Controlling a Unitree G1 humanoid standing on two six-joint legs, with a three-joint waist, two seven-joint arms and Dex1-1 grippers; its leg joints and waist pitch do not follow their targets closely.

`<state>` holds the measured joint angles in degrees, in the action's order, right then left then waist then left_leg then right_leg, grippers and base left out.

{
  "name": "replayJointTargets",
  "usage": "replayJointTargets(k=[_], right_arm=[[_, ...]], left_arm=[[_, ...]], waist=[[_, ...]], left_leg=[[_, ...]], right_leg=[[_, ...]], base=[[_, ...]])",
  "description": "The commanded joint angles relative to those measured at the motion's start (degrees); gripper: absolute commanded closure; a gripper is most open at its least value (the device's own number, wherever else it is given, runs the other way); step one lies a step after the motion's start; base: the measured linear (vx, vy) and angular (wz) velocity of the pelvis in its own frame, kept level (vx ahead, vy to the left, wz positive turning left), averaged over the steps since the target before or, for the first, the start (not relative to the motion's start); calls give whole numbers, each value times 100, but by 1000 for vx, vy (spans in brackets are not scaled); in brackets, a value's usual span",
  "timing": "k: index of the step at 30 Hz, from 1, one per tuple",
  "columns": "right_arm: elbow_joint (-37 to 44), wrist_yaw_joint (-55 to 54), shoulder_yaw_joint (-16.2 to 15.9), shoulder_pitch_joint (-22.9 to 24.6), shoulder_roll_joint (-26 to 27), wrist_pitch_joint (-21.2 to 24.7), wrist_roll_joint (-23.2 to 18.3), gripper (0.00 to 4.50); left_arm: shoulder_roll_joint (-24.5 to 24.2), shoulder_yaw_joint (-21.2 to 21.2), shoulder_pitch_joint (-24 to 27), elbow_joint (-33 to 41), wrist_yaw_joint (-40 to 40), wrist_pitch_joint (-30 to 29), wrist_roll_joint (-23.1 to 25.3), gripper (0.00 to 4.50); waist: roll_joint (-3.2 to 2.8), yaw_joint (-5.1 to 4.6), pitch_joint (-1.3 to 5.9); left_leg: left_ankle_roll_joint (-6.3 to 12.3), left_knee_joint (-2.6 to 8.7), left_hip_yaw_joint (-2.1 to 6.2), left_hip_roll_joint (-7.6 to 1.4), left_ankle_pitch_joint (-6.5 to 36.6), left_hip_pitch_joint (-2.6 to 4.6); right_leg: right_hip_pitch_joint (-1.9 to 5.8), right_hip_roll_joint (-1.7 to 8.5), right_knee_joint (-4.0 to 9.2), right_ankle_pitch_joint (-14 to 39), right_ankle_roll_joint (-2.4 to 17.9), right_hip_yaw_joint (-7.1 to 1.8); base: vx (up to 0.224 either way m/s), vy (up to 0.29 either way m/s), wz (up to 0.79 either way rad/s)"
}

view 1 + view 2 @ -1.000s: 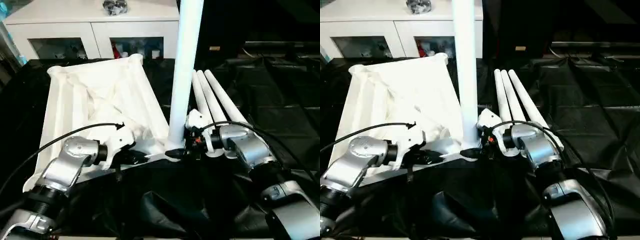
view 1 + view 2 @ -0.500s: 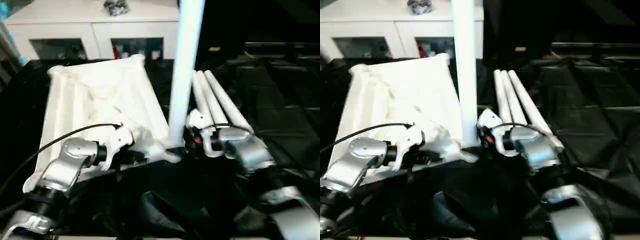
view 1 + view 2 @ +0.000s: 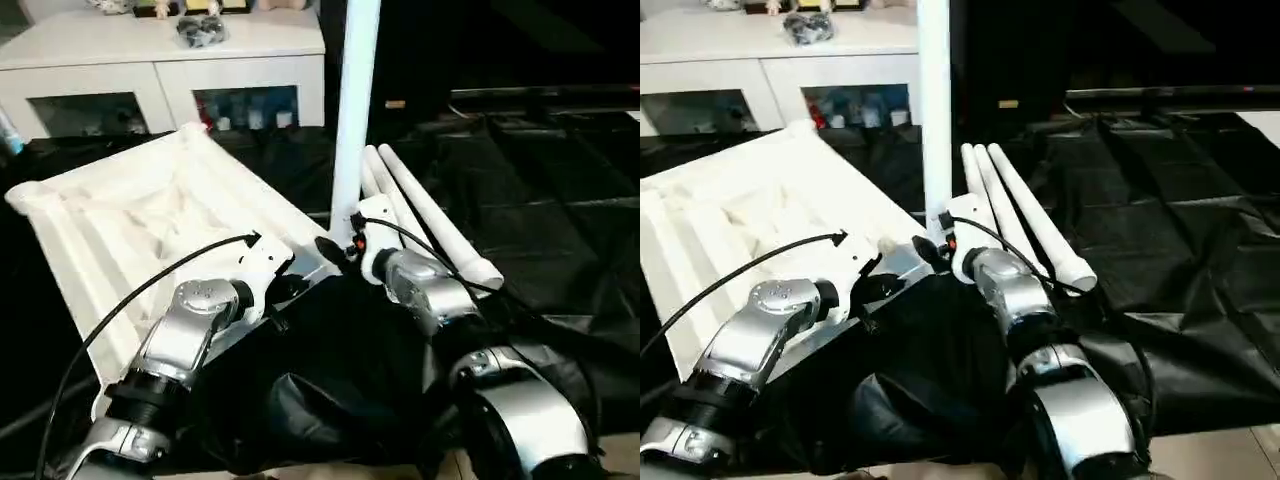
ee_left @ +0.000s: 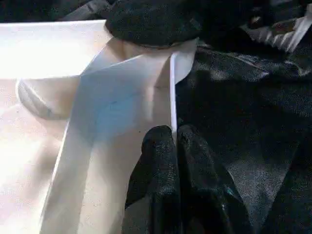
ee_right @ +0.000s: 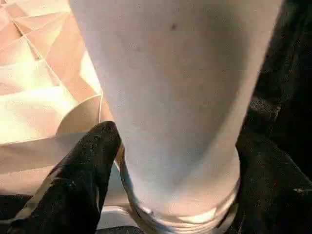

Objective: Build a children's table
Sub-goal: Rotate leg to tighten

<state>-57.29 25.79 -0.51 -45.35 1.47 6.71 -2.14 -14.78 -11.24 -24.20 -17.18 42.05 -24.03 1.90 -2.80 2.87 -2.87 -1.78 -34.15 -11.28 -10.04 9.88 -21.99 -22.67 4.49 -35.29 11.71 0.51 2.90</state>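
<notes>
The table top lies ribbed side up on the desk. The left gripper pinches its rim; the right gripper, spread, flanks the upright leg, apparently touching. Keep the leg vertical and twist it into the corner socket.

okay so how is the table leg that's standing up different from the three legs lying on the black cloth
The standing leg is upright, its base seated in a corner socket of the table top; the three loose legs lie flat, side by side, beside the top. The right pincer has a finger on either side of the standing leg's base; nothing touches the loose legs. All four are white tapered tubes.
</notes>
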Motion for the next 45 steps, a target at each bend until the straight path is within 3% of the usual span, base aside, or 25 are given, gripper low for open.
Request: replayJointTargets(k=[1, 7, 10, 13, 16, 21, 27, 31, 33, 35, 36, 38, 39, 41, 45], right_arm=[[-225, 641, -534, 59, 386, 61, 127, 52], [488, 2077, -947, 286, -202, -167, 213, 52], [1159, 3225, -1193, 527, -789, -179, 106, 52], [1467, 3696, -1291, 634, -1097, -164, 68, 52], [1782, 4134, -1347, 707, -1423, -73, -26, 67], [1986, 4361, -1324, 765, -1546, -6, -65, 105], [2221, 4540, -1478, 907, -1558, 231, -101, 164], [2201, 4395, -1500, 940, -1484, 251, -37, 175], [2022, 3885, -1389, 910, -1280, 233, 51, 179], [1387, 2523, -1045, 717, -762, 306, 135, 180], [1187, 2134, -939, 647, -617, 384, 125, 181], [719, 1302, -696, 486, -283, 575, 30, 181], [703, 1274, -688, 481, -272, 581, 27, 181], [129, 232, -394, 272, 118, 820, -109, 181], [-65, 76, -552, 222, 365, 626, 55, 181]], left_arm=[[117, -363, -75, 332, 323, 326, -159, 450], [-308, -396, 97, 490, 1112, 601, -371, 450], [-669, -426, 169, 473, 1649, 812, -428, 450], [-851, -422, 193, 446, 1926, 892, -470, 450], [-1093, -411, 207, 388, 2327, 1065, -566, 450], [-1290, -391, 183, 313, 2626, 1113, -617, 450], [-1379, -386, 155, 192, 2754, 1199, -661, 450], [-1281, -327, 162, 178, 2593, 1135, -645, 450], [-1051, -159, 59, 56, 2050, 960, -588, 450], [-682, 41, -108, -55, 1281, 651, -531, 450], [-579, 81, -146, -67, 1077, 563, -510, 450], [-320, 146, -249, -114, 530, 319, -385, 450], [-311, 148, -253, -116, 510, 311, -380, 450], [68, 186, -359, -102, -33, 27, -293, 450], [308, 42, -355, 55, -87, -35, -293, 450]], waist=[[-17, 5, 318], [-15, 49, 361], [-28, 134, 413], [-21, 222, 433], [-16, 241, 408], [-24, 224, 369], [-24, 240, 383], [-15, 241, 391], [21, 225, 381], [6, 195, 357], [22, 146, 324], [14, 106, 326], [18, 62, 322], [22, 32, 333], [11, 47, 335]], left_leg=[[-230, 515, 233, -319, 2317, 152], [34, 466, 169, -326, 1724, 106], [298, 398, 137, -330, 1129, 99], [496, 353, 129, -332, 795, 93], [502, 373, 132, -341, 924, 91], [165, 433, 147, -353, 1440, 118], [122, 428, 146, -352, 1359, 122], [127, 424, 149, -350, 1310, 115], [130, 420, 139, -341, 1282, 103], [19, 431, 146, -330, 1406, 115], [-103, 460, 169, -310, 1619, 120], [-209, 488, 209, -317, 1783, 118], [-236, 492, 201, -325, 1812, 135], [-229, 479, 191, -319, 1815, 154], [-170, 477, 192, -303, 1843, 139]], right_leg=[[117, 429, 523, 1904, 1063, -249], [173, 392, 430, 1011, 1241, -248], [209, 370, 340, 185, 1430, -222], [211, 363, 289, -268, 1527, -201], [205, 371, 315, -18, 1539, -198], [189, 383, 384, 781, 1469, -216], [183, 382, 365, 668, 1454, -223], [193, 386, 349, 582, 1478, -214], [194, 392, 357, 597, 1480, -224], [177, 417, 390, 936, 1446, -239], [173, 427, 442, 1436, 1377, -237], [199, 446, 468, 1895, 1178, -229], [165, 428, 473, 1853, 1164, -242], [150, 426, 479, 1752, 1186, -255], [152, 423, 506, 1734, 1104, -245]], base=[[0, 0, 0], [0, 0, 0], [23, -6, 1], [0, 0, 0], [0, 0, 0], [0, 0, 0], [0, 0, 0], [0, 0, 0], [0, 0, 0], [0, 0, 0], [0, 0, 0], [0, 0, 0], [0, 0, 0], [0, 0, 0], [0, 0, 0]])
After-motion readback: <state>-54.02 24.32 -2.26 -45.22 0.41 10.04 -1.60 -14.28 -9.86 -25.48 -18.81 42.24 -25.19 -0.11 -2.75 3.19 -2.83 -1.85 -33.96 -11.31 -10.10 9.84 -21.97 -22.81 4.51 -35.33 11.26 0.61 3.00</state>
